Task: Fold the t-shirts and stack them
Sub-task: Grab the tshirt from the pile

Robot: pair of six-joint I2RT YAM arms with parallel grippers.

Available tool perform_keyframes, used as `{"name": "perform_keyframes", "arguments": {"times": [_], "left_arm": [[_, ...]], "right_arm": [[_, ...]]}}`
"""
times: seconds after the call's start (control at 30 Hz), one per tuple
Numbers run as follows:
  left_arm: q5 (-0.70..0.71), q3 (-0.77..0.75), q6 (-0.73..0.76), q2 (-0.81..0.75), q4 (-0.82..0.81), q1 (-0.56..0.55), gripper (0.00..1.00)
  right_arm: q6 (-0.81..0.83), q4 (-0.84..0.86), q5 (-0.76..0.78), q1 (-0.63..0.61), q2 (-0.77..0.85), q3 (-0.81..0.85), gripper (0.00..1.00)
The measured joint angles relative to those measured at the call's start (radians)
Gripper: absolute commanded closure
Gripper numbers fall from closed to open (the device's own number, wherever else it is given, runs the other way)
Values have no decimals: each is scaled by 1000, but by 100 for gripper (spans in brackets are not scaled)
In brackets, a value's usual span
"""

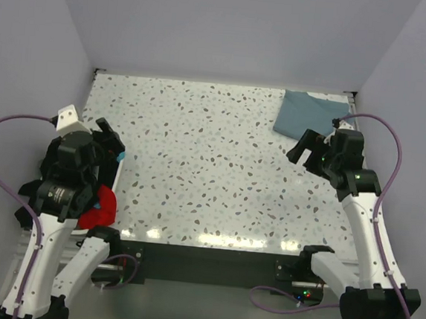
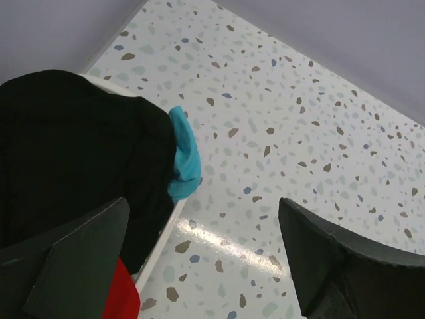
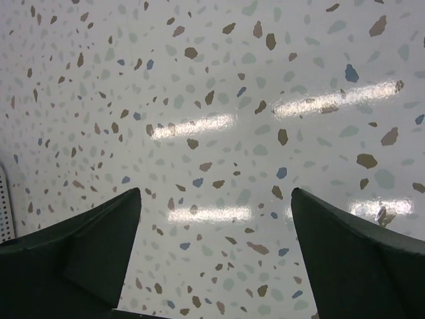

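Found the large black cloth t-shirt (image 2: 66,146) heaped in the white laundry basket (image 2: 159,246) at left, the folded slate-blue cloth t-shirt (image 1: 310,112) far right. Saw left gripper (image 2: 202,222) and right gripper (image 3: 216,212) both wide, empty. Seemed best to pinch black cloth alone, high up.

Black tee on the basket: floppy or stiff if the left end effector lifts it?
Likely floppy: the black tee drapes over the basket rim, so it should sag and trail. It may drag the cyan cloth lying against it. Bulky heap, so one pinch probably lifts only a layer.
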State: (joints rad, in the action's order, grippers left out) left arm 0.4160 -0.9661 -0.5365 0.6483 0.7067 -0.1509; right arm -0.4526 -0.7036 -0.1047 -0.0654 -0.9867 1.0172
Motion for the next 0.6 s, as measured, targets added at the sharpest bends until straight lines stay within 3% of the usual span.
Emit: {"name": "perform_keyframes", "arguments": {"times": [0.6], "left_arm": [[148,-11,9,27,137,0,0]], "right_arm": [[-33,2,71,0,41,0,1]]}}
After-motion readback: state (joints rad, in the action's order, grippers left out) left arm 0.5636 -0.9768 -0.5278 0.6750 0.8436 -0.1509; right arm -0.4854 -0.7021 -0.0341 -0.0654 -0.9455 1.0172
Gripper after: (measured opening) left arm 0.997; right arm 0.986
